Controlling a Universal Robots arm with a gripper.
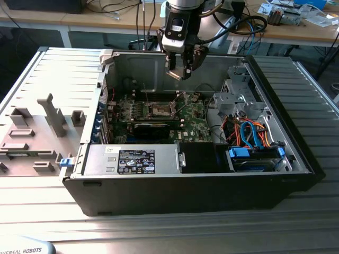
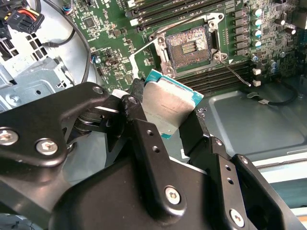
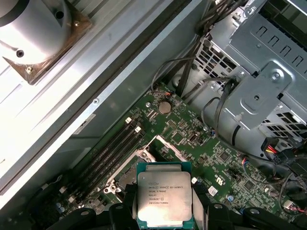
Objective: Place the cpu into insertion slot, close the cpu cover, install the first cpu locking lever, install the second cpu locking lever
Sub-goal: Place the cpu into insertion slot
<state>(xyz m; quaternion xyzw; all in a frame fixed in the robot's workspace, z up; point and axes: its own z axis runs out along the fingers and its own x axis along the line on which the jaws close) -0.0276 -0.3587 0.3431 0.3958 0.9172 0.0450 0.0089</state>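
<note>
At the near edge of the open computer case [image 1: 159, 196], a grey power supply [image 1: 132, 159] is sitting toward the exterior view's left, with blue and orange cables [image 1: 251, 135] bunching toward its right. Farther in, the long black card [image 1: 153, 127] is lying across the green motherboard [image 1: 193, 114]. Just beyond it the insertion slot [image 1: 160, 109] is lying bare, its dark centre exposed. Above the board the gripper [image 1: 178, 74] is hovering, its jaws clamping the cpu [image 2: 168, 108] by two opposite edges. The chip's silver top is showing in both wrist views, clear of the socket.
</note>
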